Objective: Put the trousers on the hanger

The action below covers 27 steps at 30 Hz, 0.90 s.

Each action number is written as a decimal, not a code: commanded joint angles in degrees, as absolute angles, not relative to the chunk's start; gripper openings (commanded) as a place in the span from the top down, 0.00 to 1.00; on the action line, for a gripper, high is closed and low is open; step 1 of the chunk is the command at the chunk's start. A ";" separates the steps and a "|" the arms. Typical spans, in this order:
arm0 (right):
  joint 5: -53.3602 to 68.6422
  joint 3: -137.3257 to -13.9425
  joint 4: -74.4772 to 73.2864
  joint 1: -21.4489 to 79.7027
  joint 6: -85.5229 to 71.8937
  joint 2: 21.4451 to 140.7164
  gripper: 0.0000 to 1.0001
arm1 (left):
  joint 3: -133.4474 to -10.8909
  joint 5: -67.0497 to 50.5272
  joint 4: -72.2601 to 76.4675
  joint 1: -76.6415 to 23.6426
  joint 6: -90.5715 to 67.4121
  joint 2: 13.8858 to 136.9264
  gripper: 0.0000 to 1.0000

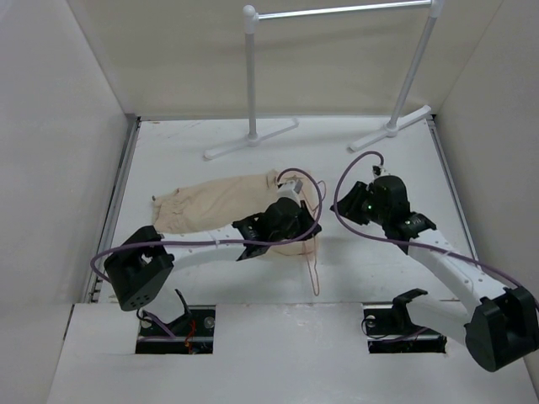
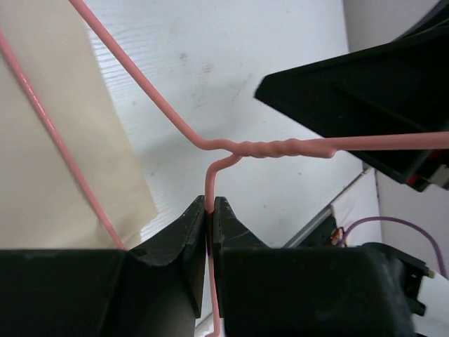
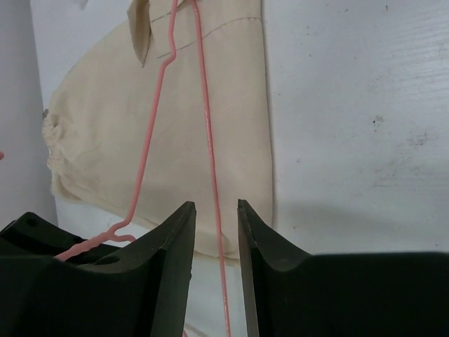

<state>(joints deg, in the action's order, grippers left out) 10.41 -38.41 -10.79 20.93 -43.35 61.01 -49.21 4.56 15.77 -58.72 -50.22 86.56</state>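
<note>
The beige trousers (image 1: 210,206) lie flat on the white table, waist end under the left arm. The thin pink wire hanger (image 1: 315,269) rests partly over them. My left gripper (image 1: 303,229) is shut on one of the hanger's shoulder wires (image 2: 209,184) just below the twisted neck (image 2: 270,149). My right gripper (image 1: 344,210) hovers close beside it, open; one straight hanger wire (image 3: 208,140) runs beyond its fingertips, with nothing between them. In the right wrist view the trousers (image 3: 98,140) spread beneath the wire, gathered cuff at the left.
A white pipe garment rack (image 1: 251,76) stands at the back, its feet (image 1: 250,139) on the table. White walls close in both sides. Purple cables (image 1: 202,244) loop over both arms. The right gripper's black body (image 2: 365,91) sits close in the left wrist view.
</note>
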 commanded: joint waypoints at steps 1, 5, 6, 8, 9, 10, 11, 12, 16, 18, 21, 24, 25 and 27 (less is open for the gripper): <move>9.49 -41.83 -12.04 20.44 -42.89 57.31 0.64 | -54.83 4.57 23.20 -60.51 -49.84 84.64 1.00; 9.84 -41.93 -13.88 17.63 -42.80 55.72 0.63 | -54.32 3.26 27.32 -59.81 -49.30 84.90 1.00; 10.02 -41.66 -14.15 17.27 -42.98 55.64 0.63 | -53.71 2.64 28.99 -59.46 -49.48 85.16 1.00; 10.20 -40.96 -14.24 17.27 -43.33 55.46 0.63 | -52.91 0.89 31.89 -59.11 -50.09 86.48 1.00; 10.11 -40.43 -13.98 17.36 -43.59 55.55 0.63 | -52.30 0.36 32.95 -58.84 -50.36 87.53 1.00; 10.02 -39.65 -13.45 17.18 -43.85 56.07 0.60 | -51.34 0.09 34.18 -58.32 -50.80 88.76 1.00; 10.19 -39.03 -13.01 16.92 -44.21 57.21 0.57 | -50.20 -0.26 36.02 -57.62 -51.58 90.25 1.00; 10.63 -38.50 -12.75 16.92 -44.47 58.70 0.54 | -49.14 -1.48 38.04 -56.83 -52.64 91.39 1.00; 14.66 -36.66 -8.37 17.97 -44.65 63.80 0.38 | -48.16 -4.22 42.71 -55.76 -56.51 90.80 1.00; 16.25 -35.16 -4.85 19.37 -46.31 64.94 0.33 | -48.34 -4.57 42.98 -56.11 -57.12 89.65 1.00; 17.93 -33.14 0.07 19.64 -49.30 66.79 0.31 | -48.34 -5.53 42.98 -56.47 -58.18 88.16 1.00; 18.63 -32.26 3.59 19.73 -50.62 69.68 0.31 | -47.55 -7.20 43.42 -56.38 -59.67 86.93 1.00; 19.42 -32.17 4.73 19.73 -50.89 70.83 0.32 | -47.20 -7.82 43.59 -56.38 -60.11 86.58 1.00; 20.56 -31.64 8.42 19.82 -52.37 72.15 0.32 | -46.15 -9.48 44.47 -56.12 -61.43 85.87 1.00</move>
<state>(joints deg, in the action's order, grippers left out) 15.79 -32.45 -0.82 18.83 -49.87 70.78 -46.68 -5.82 36.27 -55.86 -58.50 90.19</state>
